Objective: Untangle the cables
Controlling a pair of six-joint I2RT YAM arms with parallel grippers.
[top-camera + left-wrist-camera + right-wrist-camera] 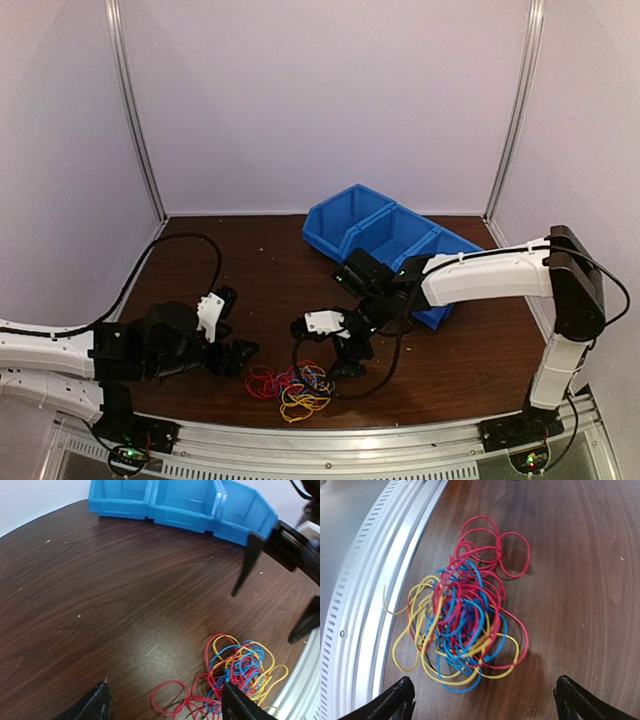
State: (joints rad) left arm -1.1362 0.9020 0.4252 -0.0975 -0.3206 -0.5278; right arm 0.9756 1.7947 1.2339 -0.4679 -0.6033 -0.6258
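Note:
The cables [293, 385] are a tangled bunch of thin red, blue and yellow loops on the dark wooden table near its front edge. In the left wrist view the bunch [235, 672] lies at the lower right, with red loops trailing left. In the right wrist view it [462, 615] lies just ahead of the fingers. My left gripper [238, 357] is open and empty, to the left of the bunch. My right gripper [350, 362] is open and empty, just right of and above the bunch.
A row of blue plastic bins [385, 240] stands at the back right of the table; it also shows in the left wrist view [185, 505]. A metal rail [330, 435] runs along the table's front edge, close to the bunch.

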